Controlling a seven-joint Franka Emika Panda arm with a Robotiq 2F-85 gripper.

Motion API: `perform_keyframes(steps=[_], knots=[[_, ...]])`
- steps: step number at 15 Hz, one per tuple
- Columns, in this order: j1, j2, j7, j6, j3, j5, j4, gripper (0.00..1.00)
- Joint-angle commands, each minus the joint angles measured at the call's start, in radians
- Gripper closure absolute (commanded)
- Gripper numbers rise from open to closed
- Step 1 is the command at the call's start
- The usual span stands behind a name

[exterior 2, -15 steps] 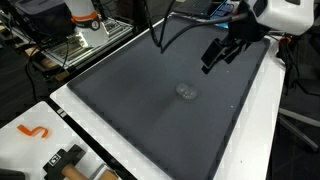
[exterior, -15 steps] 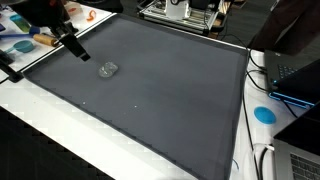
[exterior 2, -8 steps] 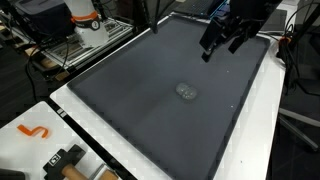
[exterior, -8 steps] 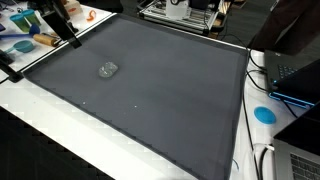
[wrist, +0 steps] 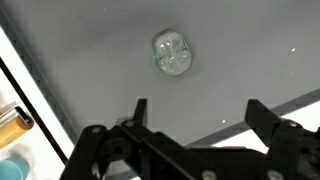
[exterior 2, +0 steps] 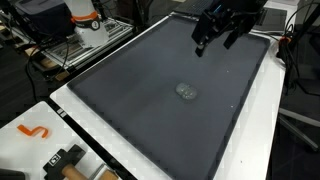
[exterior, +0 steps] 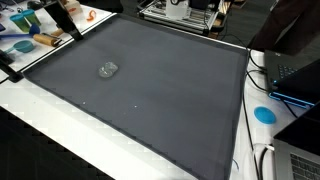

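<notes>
A small clear, crumpled-looking object lies alone on the dark grey mat; it also shows in an exterior view and in the wrist view. My gripper is open and empty, raised well above the mat near its edge, far from the clear object. In an exterior view the gripper is at the mat's far left corner. In the wrist view the fingers are spread wide with nothing between them.
The mat lies on a white table. Blue and orange items sit beyond the mat's left edge. A metal rack stands at the back. A blue disc and laptops are at the right. An orange hook lies at the far left corner.
My gripper has risen and drawn away from the clear object, toward the mat's edge. The clear object has not moved.
</notes>
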Motion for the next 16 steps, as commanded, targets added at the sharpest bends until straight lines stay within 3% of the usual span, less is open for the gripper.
perform_keyframes(steps=[1, 7, 16], knots=[[0.01, 0.002, -0.005, -0.003, -0.016, 0.01, 0.003, 0.0], [-0.012, 0.022, 0.139, 0.073, -0.024, 0.111, -0.094, 0.0], [-0.015, -0.004, 0.136, 0.335, -0.038, 0.195, -0.389, 0.0]])
